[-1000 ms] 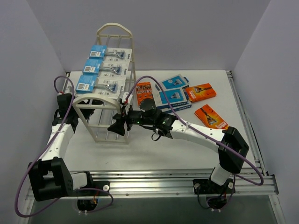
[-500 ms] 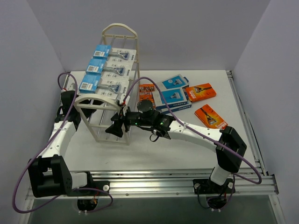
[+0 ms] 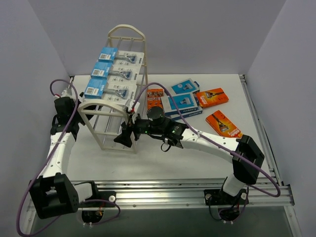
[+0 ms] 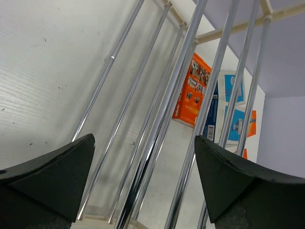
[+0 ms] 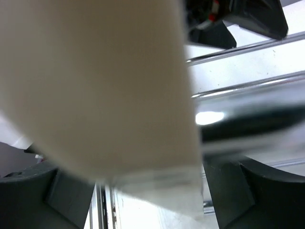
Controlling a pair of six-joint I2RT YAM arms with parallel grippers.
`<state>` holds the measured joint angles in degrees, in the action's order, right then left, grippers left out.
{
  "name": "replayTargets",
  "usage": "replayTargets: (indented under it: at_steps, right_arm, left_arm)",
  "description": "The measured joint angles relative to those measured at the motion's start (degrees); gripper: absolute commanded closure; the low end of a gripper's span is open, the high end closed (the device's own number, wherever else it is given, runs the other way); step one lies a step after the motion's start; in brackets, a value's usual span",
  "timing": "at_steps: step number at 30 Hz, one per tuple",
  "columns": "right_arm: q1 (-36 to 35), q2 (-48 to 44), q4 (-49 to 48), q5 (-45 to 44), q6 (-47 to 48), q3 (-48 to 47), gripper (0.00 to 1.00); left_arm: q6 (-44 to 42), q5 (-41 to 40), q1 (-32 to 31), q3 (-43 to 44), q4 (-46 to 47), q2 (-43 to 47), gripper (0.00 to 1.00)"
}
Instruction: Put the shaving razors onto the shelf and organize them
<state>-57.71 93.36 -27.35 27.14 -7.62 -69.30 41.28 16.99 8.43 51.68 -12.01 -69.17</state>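
1. The right gripper [image 5: 147, 191] straddles a cream post of the shelf [image 3: 101, 105], one dark finger on each side; the wrist view is too blurred to tell whether the pads press the post or stand clear of it
2. The left gripper [image 4: 144, 140] is spread wide with nothing between its fingers; the shelf's rods [image 4: 157, 119] cross the view beyond them
3. Compared with a second ago, the shelf stands further right; since half a second ago it has not shifted, and the right gripper stays at its near right leg
4. The left gripper has drawn back to the left, apart from the shelf's left end
5. Three blister-card razors [image 3: 118, 74] lie in a row on the top tier and moved with the shelf
6. On the table [image 3: 163, 158], right of the shelf, an orange box [image 3: 154, 96] lies just beside it, then two blue-and-white boxes [image 3: 183, 102] and two more orange packs [image 3: 223, 123], all unmoved but the first, which has shifted slightly right
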Motion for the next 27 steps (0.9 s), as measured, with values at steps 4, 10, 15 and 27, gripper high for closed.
replayTargets:
  at_steps: [4,10,15,27]
  right_arm:
    - [0.5,-1.57,0.66,-0.35,0.2,1.42,0.18]
    - [1.84,-4.59,1.6,-0.98,0.26,4.02,0.14]
    - [3.52,-7.41,2.93,-1.42,0.35,5.75,0.12]
    - [16.37,-21.68,5.49,-2.78,-0.33,19.96,0.08]
  left_arm:
    - [-0.04,0.96,2.8,-0.17,-0.31,2.01,0.06]
    - [-0.37,3.21,6.56,-1.09,-1.44,3.82,0.06]
    - [-1.57,2.86,7.96,-1.09,-4.15,7.04,0.06]
    - [-7.96,-5.09,9.35,-0.72,-9.75,14.29,0.06]
